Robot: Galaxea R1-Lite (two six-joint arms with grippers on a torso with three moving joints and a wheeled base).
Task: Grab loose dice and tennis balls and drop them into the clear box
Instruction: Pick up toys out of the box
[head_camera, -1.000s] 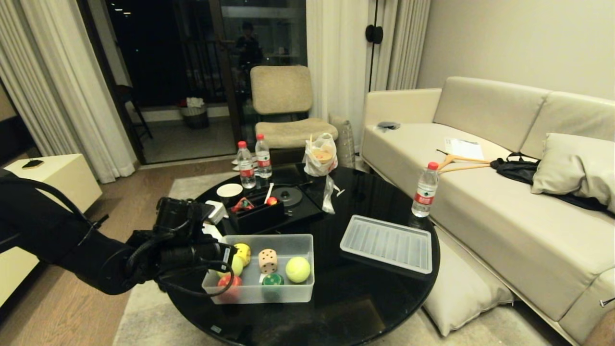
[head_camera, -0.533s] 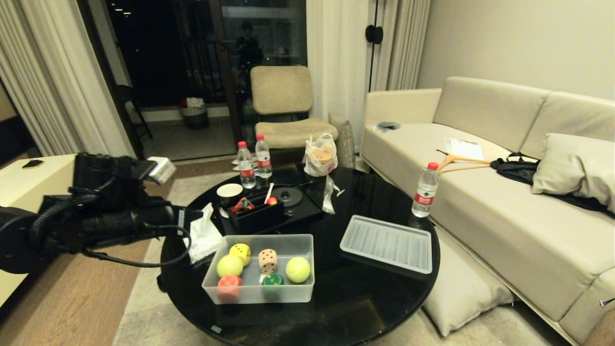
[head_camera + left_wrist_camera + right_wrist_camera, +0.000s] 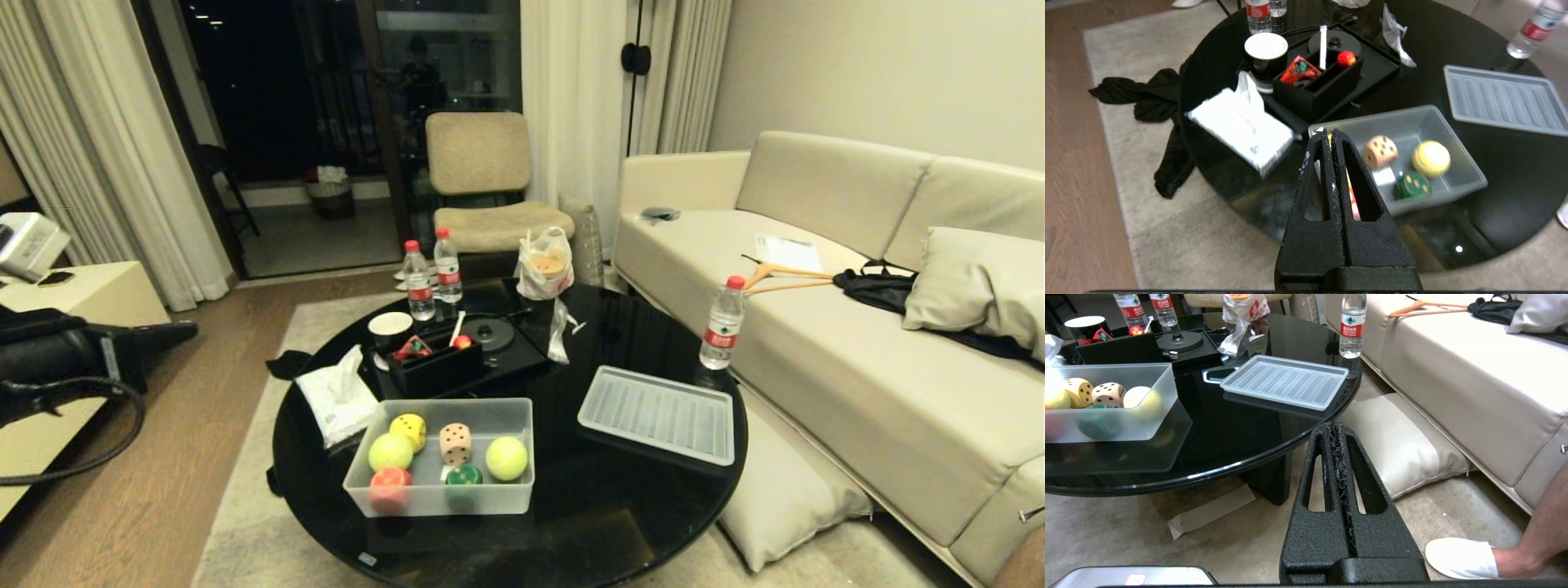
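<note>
The left gripper [image 3: 1329, 131] is hovering off the surface [image 3: 620, 498], fingers pressed together and empty; dice [image 3: 455, 443] and tennis balls [image 3: 506, 458] are sitting in the clear box [image 3: 510, 490].

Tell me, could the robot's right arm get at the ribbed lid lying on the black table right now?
Probably yes: the lid lies bare near the table's edge, nothing on it, and the shut right gripper has open space toward it.
</note>
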